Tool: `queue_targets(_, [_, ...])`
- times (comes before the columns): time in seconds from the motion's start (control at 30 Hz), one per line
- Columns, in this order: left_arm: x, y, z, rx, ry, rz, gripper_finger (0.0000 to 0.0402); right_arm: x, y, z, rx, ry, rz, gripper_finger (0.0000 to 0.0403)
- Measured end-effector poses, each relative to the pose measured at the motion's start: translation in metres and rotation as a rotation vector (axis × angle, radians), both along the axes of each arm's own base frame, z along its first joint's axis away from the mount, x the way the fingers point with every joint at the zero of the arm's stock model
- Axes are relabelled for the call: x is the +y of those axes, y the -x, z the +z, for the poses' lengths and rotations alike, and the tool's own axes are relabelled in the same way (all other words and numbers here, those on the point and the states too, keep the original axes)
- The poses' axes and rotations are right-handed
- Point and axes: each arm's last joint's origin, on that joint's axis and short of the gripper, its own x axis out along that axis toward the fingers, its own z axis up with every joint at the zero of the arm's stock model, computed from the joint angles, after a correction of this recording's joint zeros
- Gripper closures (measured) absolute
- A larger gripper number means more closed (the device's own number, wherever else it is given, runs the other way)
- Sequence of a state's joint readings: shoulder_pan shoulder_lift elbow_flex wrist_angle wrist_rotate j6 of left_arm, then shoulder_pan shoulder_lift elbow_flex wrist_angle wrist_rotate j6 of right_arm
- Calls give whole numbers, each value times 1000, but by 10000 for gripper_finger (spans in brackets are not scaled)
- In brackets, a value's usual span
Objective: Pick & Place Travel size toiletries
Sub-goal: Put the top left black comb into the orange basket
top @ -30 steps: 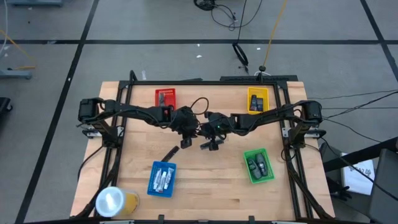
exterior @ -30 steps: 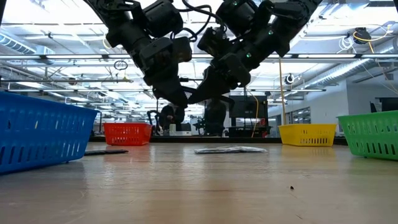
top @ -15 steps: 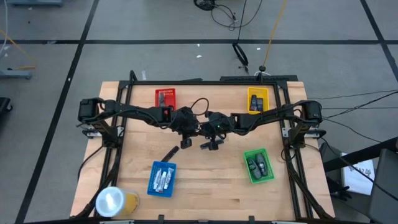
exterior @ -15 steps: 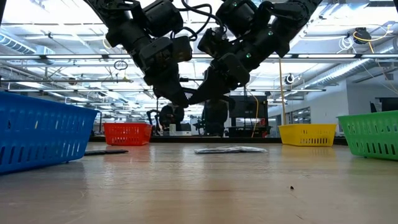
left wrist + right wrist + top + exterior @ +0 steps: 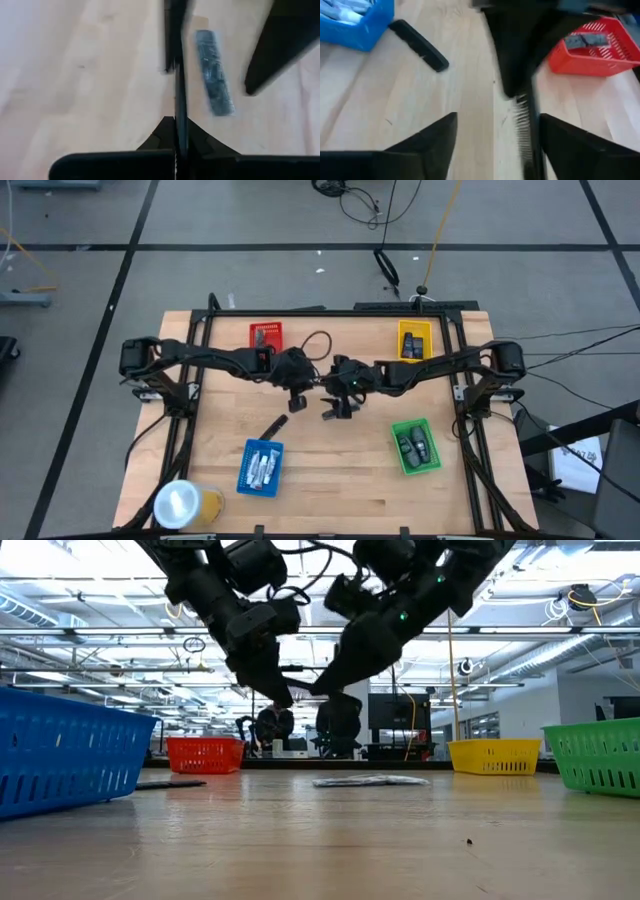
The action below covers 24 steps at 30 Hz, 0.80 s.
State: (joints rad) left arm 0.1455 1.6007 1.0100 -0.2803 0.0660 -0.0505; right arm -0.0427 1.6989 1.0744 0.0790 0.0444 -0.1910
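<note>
Above the middle of the table (image 5: 330, 490): pinching a slim dark stick (image 5: 176, 75) in the clenched left gripper (image 5: 298, 396); holding the right gripper (image 5: 336, 408) released, fingers spread, close beside.

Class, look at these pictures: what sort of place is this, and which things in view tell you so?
Probably a robotics lab or workshop in a large industrial hall. A pale wooden worktable carries two dark robot arms and small coloured plastic sorting trays, such as the blue slotted tray; beyond it the low view shows exposed ceiling beams and strip lights.
</note>
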Motion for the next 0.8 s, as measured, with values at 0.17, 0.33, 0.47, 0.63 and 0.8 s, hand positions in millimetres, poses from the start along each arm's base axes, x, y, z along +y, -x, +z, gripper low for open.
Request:
queue_targets(0.17, [6, 12, 16, 0, -40, 55, 401, 0, 13, 26, -43, -3, -31, 99])
queue_targets(0.33, [11, 29, 28, 50, -109, 141, 401, -2, 30, 53, -74, 51, -103, 93])
queue_targets(0.47, [23, 46, 35, 103, -138, 305, 401, -5, 44, 68, -86, 70, -136, 97])
queue_targets(0.63, [39, 65, 37, 175, -143, 558, 401, -10, 62, 73, -121, 66, -167, 103])
queue_targets(0.8, [44, 83, 31, 301, -158, 763, 401, -15, 79, 69, -126, 59, -217, 105])
